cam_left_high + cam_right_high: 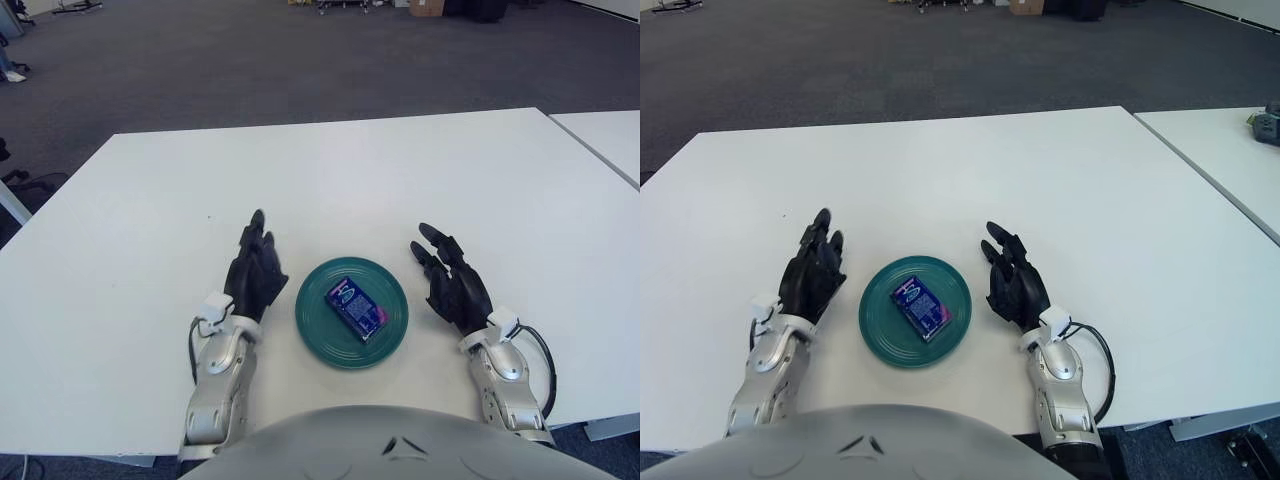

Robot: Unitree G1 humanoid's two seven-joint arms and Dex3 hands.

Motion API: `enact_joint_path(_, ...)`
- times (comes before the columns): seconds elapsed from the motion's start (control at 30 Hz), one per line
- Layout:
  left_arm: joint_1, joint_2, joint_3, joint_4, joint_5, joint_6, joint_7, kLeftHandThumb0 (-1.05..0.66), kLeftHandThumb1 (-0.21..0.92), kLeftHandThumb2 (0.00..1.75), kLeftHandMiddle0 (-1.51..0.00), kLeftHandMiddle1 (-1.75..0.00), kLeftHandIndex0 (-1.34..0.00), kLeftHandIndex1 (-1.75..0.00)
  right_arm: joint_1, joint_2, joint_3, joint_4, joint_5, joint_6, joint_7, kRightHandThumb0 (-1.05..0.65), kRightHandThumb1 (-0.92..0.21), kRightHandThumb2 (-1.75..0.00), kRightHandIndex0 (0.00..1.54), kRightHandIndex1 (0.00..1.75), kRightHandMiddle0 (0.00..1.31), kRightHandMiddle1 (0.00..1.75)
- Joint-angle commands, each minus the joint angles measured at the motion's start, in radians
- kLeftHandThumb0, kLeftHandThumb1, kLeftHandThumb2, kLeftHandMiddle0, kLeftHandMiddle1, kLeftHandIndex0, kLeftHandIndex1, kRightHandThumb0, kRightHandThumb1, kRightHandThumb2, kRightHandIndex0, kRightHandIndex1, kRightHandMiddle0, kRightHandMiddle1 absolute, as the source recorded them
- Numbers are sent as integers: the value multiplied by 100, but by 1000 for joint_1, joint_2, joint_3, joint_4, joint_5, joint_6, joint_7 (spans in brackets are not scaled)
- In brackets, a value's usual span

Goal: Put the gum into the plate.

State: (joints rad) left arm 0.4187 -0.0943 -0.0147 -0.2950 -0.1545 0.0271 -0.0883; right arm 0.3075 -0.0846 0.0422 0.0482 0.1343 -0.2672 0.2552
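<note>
The gum [354, 306] is seen as a small blue packet with a printed label, and it is lying flat inside the plate [388, 338], a little away from the middle and turned at an angle to the rim. The plate is round and dark green, and it is placed on the white surface [330, 170] near the edge that is closest to the robot.

The left hand [254, 275] is found just beside the plate, on its left side, and no contact with the rim is seen. Its black fingers [256, 228] are stretched out almost straight and kept close together, pointing away from the robot, and nothing is held in them. This hand is not touching the surface but is held above it.

The right hand [453, 285] is shown just beside the plate on its right side, also apart from the rim. Its fingers [432, 236] are spread loosely and slightly bent, and nothing is held by them.

The gum is touched by neither hand. A second white table [610, 135] is seen to the right of the plate, well apart from it, behind a narrow gap
</note>
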Motion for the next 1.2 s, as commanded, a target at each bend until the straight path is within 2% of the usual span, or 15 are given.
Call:
enact_joint_path(0.0, 9, 17, 23, 40, -12, -39, -12, -105, 92, 96, 0, 0, -1, 0, 50, 4, 12, 35, 2, 56, 7, -81, -92, -85, 21, 0, 0, 44)
enact_joint_path(0.13, 20, 27, 43, 168, -16, -150, -44, -105, 92, 98, 0, 0, 0, 0, 50, -3, 16, 27, -9, 72, 3, -81, -92, -87, 17, 0, 0, 40)
enact_joint_path(0.4, 61, 21, -4, 240, 20, -277, -63, -105, 92, 99, 0, 0, 0, 0, 44, -9, 21, 23, -13, 96, 6, -81, -92, -90, 10, 0, 0, 35)
enact_joint_path(0.63, 74, 31, -34, 276, 51, -330, -54, -105, 92, 100, 0, 0, -2, -1, 37, -3, 33, 28, -11, 75, 19, -81, -92, -91, 10, 1, 0, 34)
enact_joint_path(0.9, 75, 47, -26, 346, 25, -385, -83, -105, 92, 101, 0, 0, -5, -4, 39, -5, 42, 25, -11, 36, 29, -80, -92, -91, 11, 1, 0, 33)
enact_joint_path(1.03, 71, 46, -31, 374, 3, -410, -108, -105, 92, 102, 0, 0, -7, -5, 55, 2, 51, 4, -4, 37, 35, -80, -92, -91, 12, 1, 0, 31)
enact_joint_path(1.17, 87, 40, -67, 356, 43, -433, -100, -105, 92, 102, 0, 0, -9, -7, 78, 12, 62, -22, -17, 32, 20, -78, -92, -90, 14, 2, 0, 30)
